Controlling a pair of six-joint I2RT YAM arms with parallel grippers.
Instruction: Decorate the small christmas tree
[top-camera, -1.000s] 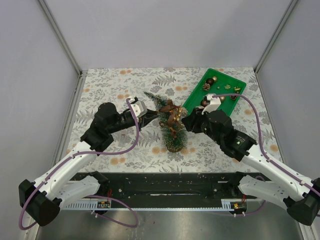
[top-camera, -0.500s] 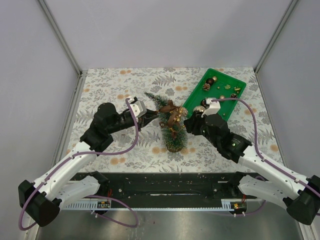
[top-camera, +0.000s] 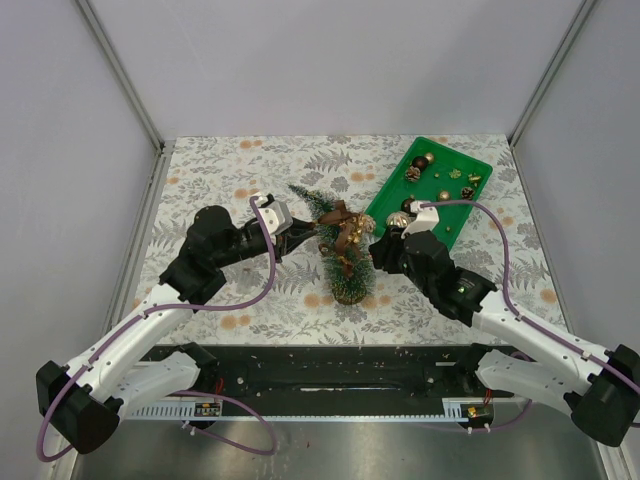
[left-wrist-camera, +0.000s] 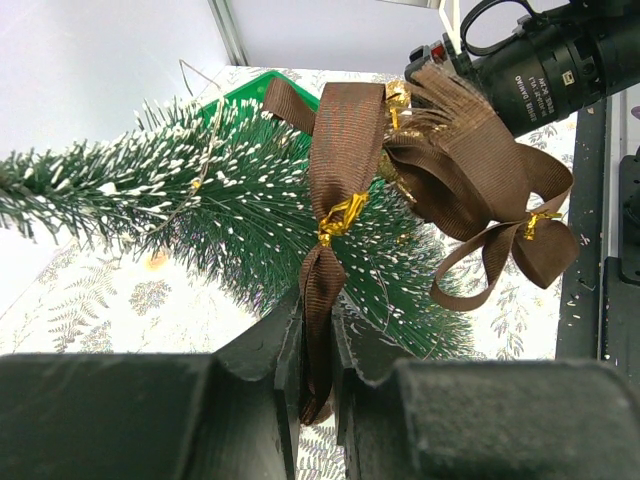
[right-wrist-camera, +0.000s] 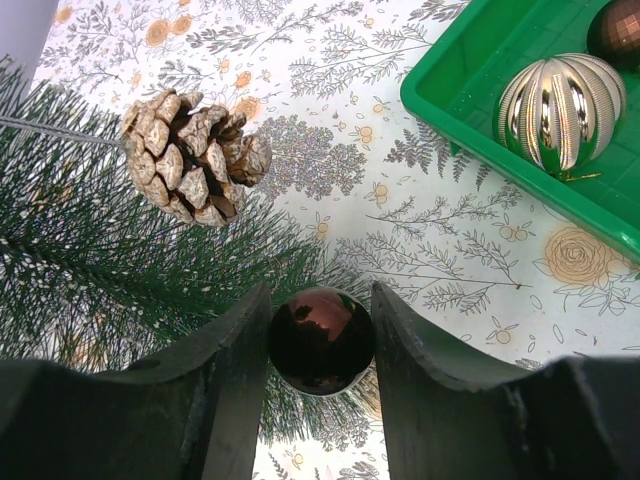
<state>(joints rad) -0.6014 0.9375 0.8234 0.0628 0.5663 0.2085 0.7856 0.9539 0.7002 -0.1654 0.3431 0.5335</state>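
Observation:
The small christmas tree (top-camera: 350, 272) stands mid-table on its wooden base, its tip leaning toward the back left. A brown ribbon bow (top-camera: 340, 222) with gold ties hangs on it. My left gripper (top-camera: 300, 232) is at the tree's left side. In the left wrist view it (left-wrist-camera: 317, 330) is shut on a tail of the bow (left-wrist-camera: 345, 150). My right gripper (top-camera: 383, 248) is at the tree's right side. It (right-wrist-camera: 321, 300) is shut on a glossy dark brown ball (right-wrist-camera: 321, 340) just over the branches (right-wrist-camera: 90, 260). A pine cone (right-wrist-camera: 195, 155) hangs on the tree.
A green tray (top-camera: 484, 175) at the back right holds several ornaments, among them a ribbed silver ball (right-wrist-camera: 560, 105) and a brown ball (right-wrist-camera: 617, 30). Its near corner (right-wrist-camera: 480, 90) lies close to my right gripper. A fern-printed cloth covers the table.
My right arm has come down a little, lowering the ball at the tree's side. The left arm and the bow have not moved.

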